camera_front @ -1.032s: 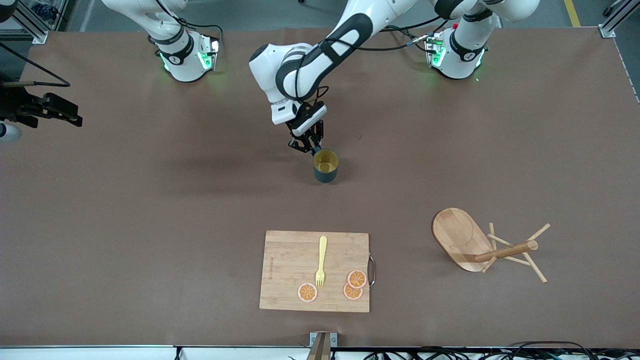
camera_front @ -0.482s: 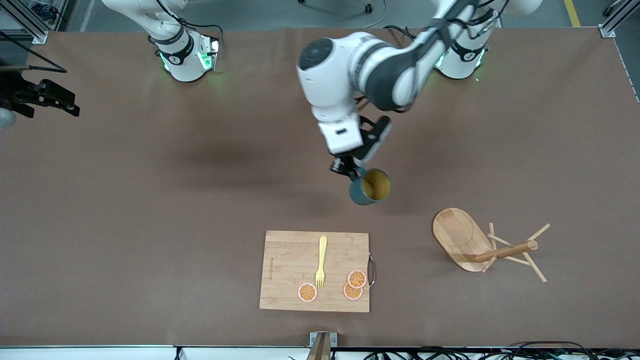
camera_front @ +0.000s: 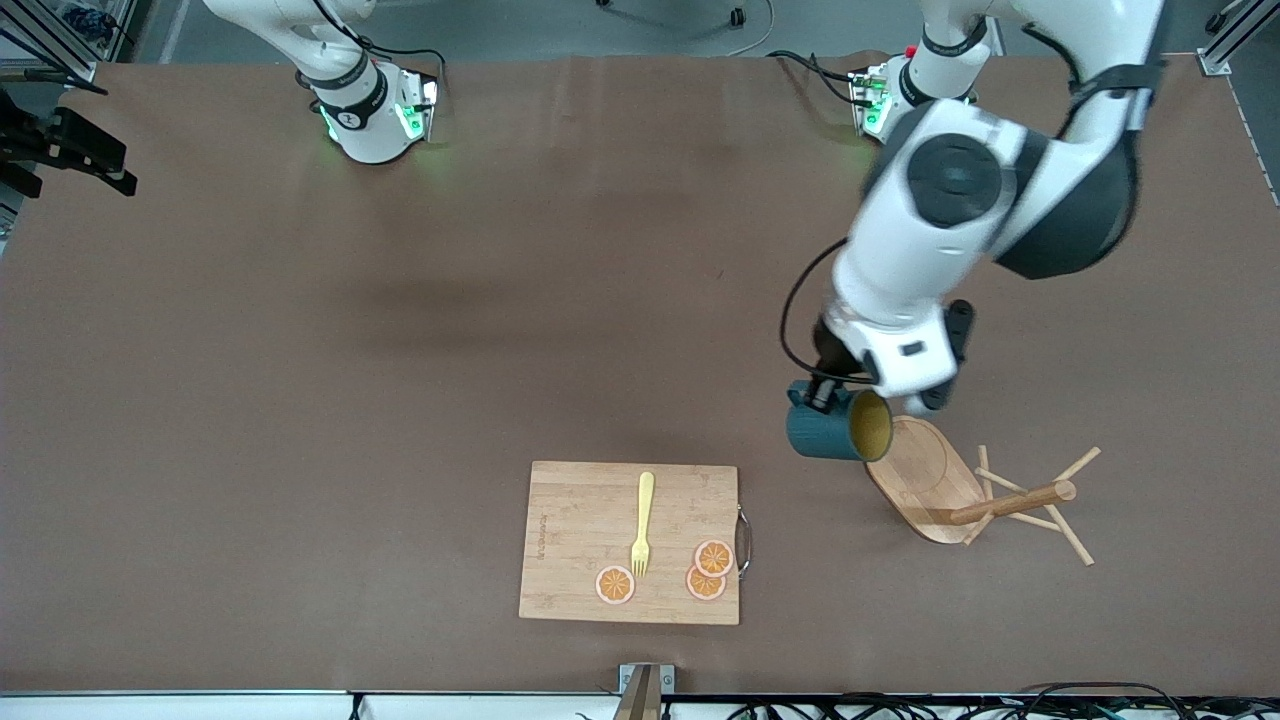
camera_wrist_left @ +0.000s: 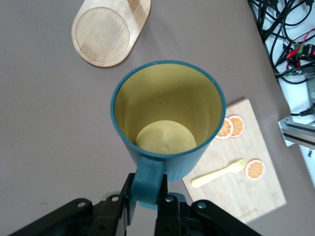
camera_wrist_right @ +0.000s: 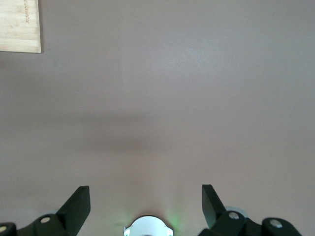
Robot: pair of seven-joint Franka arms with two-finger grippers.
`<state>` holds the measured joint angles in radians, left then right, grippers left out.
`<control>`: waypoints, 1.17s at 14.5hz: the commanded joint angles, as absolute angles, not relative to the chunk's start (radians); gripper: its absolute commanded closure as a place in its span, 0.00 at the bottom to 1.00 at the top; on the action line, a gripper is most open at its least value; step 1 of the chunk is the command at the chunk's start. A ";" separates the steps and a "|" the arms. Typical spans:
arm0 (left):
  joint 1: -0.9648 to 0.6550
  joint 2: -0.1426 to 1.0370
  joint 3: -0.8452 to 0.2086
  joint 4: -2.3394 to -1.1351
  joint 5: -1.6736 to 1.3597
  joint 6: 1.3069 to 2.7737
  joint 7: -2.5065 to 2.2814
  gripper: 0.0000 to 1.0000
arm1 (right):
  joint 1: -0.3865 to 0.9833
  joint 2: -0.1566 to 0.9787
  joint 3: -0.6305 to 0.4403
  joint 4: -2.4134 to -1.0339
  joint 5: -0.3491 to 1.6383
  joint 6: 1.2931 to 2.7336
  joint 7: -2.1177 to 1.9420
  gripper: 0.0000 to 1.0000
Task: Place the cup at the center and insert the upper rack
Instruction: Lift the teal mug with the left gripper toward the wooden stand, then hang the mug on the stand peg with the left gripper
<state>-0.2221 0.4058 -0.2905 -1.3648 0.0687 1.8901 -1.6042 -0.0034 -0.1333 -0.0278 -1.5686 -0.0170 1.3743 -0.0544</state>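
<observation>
My left gripper (camera_front: 822, 395) is shut on the small handle of the dark teal cup (camera_front: 830, 432). It holds the cup in the air, tipped on its side, with the ochre mouth toward the upper rack. In the left wrist view my left gripper (camera_wrist_left: 147, 196) clamps the handle and the cup (camera_wrist_left: 167, 118) is empty. The upper rack (camera_front: 925, 478), a wooden mug tree, stands upright on the table with its post (camera_front: 1010, 502) and pegs rising from its base. Its oval base also shows in the left wrist view (camera_wrist_left: 106, 32). My right gripper (camera_wrist_right: 146, 204) is open and empty, and waits high at the right arm's end (camera_front: 70, 155).
A bamboo cutting board (camera_front: 580, 530) lies near the front edge. It carries a yellow fork (camera_front: 642, 522) and three orange slices (camera_front: 712, 557). The board also shows in the left wrist view (camera_wrist_left: 256, 196), and one corner of it in the right wrist view (camera_wrist_right: 19, 24).
My left gripper lifted the cup off the table's middle and carried it toward the left arm's end, over to the mug tree's base, tipping it onto its side. The right gripper drifted slightly.
</observation>
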 commanded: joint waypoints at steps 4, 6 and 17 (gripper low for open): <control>-0.029 0.396 -0.304 -1.348 -0.277 1.893 -1.445 1.00 | -0.008 -0.166 -0.034 -1.608 0.011 1.388 -0.041 0.00; 0.035 0.405 -0.304 -1.348 -0.423 1.893 -1.393 1.00 | -0.011 -0.163 -0.035 -1.609 0.021 1.391 -0.041 0.00; 0.221 0.526 -0.293 -1.358 -0.844 1.780 -1.154 1.00 | -0.021 -0.156 -0.034 -1.605 0.009 1.413 -0.055 0.00</control>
<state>0.2108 0.5091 -0.2856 -1.3678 -0.8147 1.8207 -1.1737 -0.0177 -0.1367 -0.0412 -1.5864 0.0093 1.3999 -0.0511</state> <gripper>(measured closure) 0.793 0.000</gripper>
